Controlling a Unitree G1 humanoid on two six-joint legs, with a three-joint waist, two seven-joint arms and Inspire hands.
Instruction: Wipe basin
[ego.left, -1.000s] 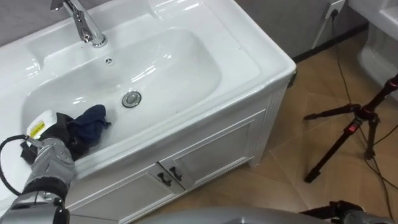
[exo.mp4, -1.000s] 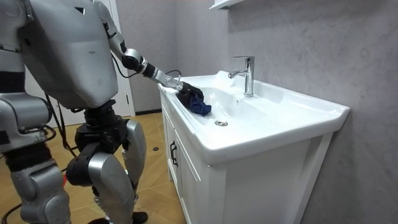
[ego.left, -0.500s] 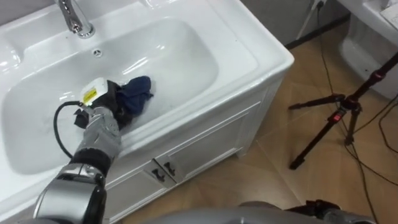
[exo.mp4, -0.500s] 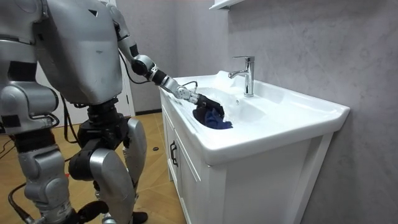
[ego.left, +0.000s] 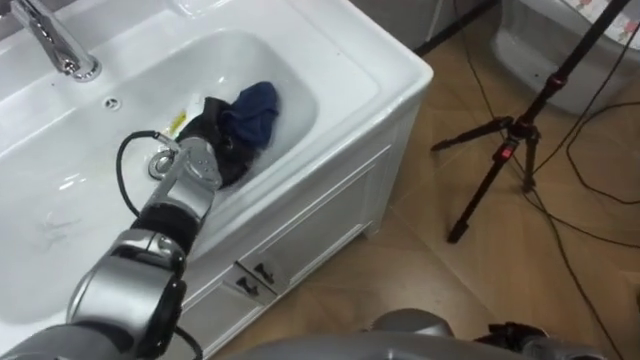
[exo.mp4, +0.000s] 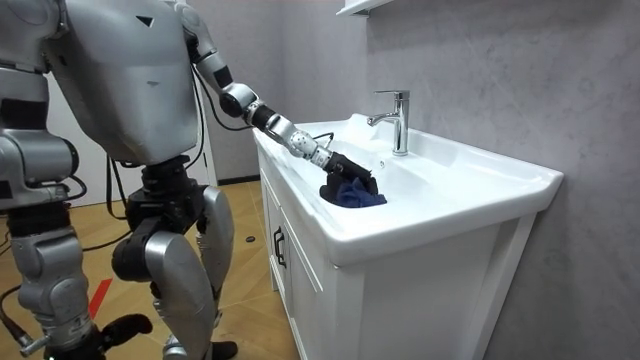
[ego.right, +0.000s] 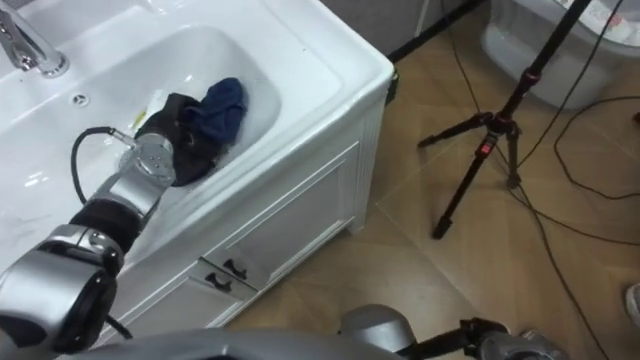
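Cloth (ego.left: 254, 108) in left hand (ego.left: 208, 142), inside basin (ego.left: 70, 175)

White basin (ego.left: 345, 62), rectangular with a rounded bowl, set in a white cabinet. Dark blue cloth (ego.left: 253, 110) bunched inside the bowl, toward its right end.

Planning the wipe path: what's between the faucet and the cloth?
Left eye view: the small overflow hole, then bare white basin wall, lie between the faucet and the blue cloth gripped by the left hand.
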